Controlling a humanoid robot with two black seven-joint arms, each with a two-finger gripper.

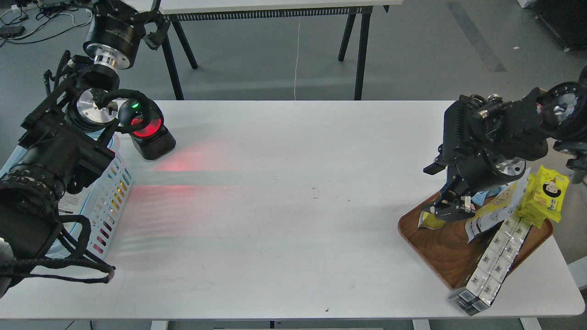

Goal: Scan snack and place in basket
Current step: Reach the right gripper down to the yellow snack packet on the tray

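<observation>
A small yellow pouch (430,222), the snack, stands at the left end of the brown wooden tray (435,250), mostly hidden by my right gripper (447,211). The gripper is lowered onto the pouch's top, and its fingers are too dark to tell apart. The light blue slotted basket (114,192) sits at the table's left edge, largely covered by my left arm. My left gripper (153,30) is raised at the far left beyond the table, with fingers spread and empty.
A black scanner (146,133) with a red light stands by the basket and casts a red glow across the table. The tray also holds a longer yellow-white bag (497,208), a blue packet (481,197), a yellow cartoon-face packet (548,192) and a long strip of white packs (497,259).
</observation>
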